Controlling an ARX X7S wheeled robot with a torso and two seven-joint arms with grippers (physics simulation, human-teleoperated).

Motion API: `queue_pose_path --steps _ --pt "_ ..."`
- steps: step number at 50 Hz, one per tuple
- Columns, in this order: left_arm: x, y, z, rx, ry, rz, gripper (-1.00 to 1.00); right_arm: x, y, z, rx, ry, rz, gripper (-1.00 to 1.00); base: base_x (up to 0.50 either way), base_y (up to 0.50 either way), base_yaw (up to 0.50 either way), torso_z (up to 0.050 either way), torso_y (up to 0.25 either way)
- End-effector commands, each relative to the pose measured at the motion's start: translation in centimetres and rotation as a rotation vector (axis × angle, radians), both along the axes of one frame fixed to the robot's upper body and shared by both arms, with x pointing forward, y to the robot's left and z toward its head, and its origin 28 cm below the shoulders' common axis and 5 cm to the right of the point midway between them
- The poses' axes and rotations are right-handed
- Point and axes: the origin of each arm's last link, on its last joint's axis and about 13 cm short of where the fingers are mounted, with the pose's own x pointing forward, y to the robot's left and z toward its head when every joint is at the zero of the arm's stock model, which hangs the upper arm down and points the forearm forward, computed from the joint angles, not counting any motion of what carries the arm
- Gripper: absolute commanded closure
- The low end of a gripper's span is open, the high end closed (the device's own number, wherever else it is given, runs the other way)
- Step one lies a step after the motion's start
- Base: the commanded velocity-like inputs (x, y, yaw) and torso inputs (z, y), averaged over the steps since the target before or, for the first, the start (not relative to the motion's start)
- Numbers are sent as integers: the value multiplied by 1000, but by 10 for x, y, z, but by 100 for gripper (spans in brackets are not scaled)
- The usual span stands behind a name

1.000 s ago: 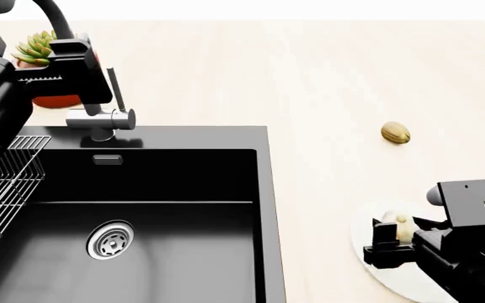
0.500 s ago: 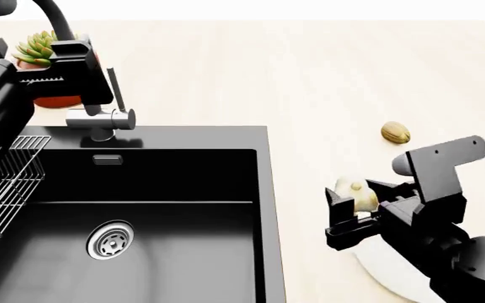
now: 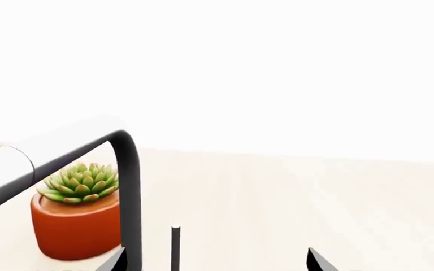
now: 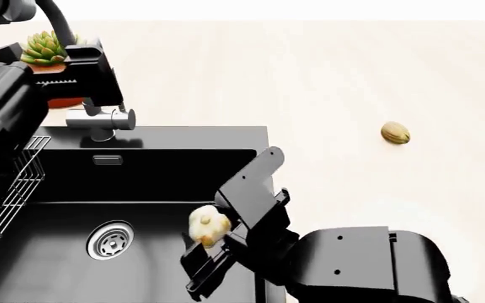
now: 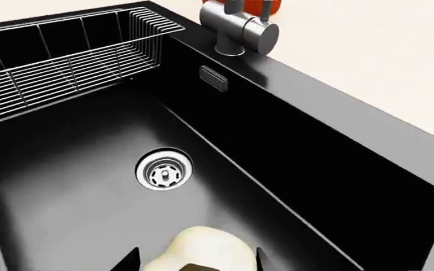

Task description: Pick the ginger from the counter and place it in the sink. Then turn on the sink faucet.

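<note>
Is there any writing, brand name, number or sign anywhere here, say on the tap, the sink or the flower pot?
None can be read.
The sink faucet: plain metal, no marking.
The sink: plain black, no label.
The orange plant pot: plain.
The ginger and both arms: no lettering visible.

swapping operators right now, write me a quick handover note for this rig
Right gripper: shut on the ginger, held over the sink basin, to the right of the drain. Not released yet.
Left gripper: up by the faucet near the potted succulent; its fingertips are apart, holding nothing.
Done: ginger picked off the counter and carried over the sink.
Left: drop the ginger in the basin, then turn on the faucet with its lever.
</note>
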Motion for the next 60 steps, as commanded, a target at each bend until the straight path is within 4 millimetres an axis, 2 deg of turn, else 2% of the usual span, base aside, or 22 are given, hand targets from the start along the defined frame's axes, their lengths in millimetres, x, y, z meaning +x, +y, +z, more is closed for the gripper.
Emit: queue_pose_path --steps 1,7,12,13,15,26,32,40,43,44,56,59,60 --pt "3 0 -3 -6 3 0 -100 2 59 -9 57 -2 143 100 0 4 7 0 0" --pt "3 0 -3 -6 0 -4 -100 3 91 -9 54 -10 185 100 0 5 6 0 0" --pt "1 2 -5 -9 1 0 -100 9 116 -21 27 -24 198 100 0 4 1 0 0" --pt "2 2 -5 -10 1 -1 -100 12 122 -31 26 -14 185 100 0 4 0 0 0" --pt "2 2 -6 -10 3 -2 -100 19 127 -37 16 -29 165 100 0 4 0 0 0" --pt "3 4 -9 -15 7 -4 -100 39 124 -52 3 -40 96 100 0 1 0 0 0" --pt "4 4 -11 -19 11 -9 -100 52 122 -49 47 -31 -103 100 0 0 0 0 0" --pt "5 4 -13 -21 14 -11 -100 50 120 -57 -9 -22 -69 100 0 0 0 0 0" --pt "5 5 -14 -26 16 -8 -100 45 118 -61 -76 -8 -6 100 0 0 0 0 0" --pt "5 5 -14 -26 16 -7 -100 44 118 -62 -74 -11 5 -100 0 0 0 0 0" --pt "5 6 -15 -33 17 -7 -100 46 120 -55 -44 -46 -7 -100 0 0 0 0 0" --pt "7 6 -15 -32 17 -7 -100 47 123 -41 -10 -72 -14 -100 0 0 0 0 0" --pt "7 6 -15 -34 16 -8 -100 48 125 -30 24 -88 -24 -100 0 0 0 0 0"
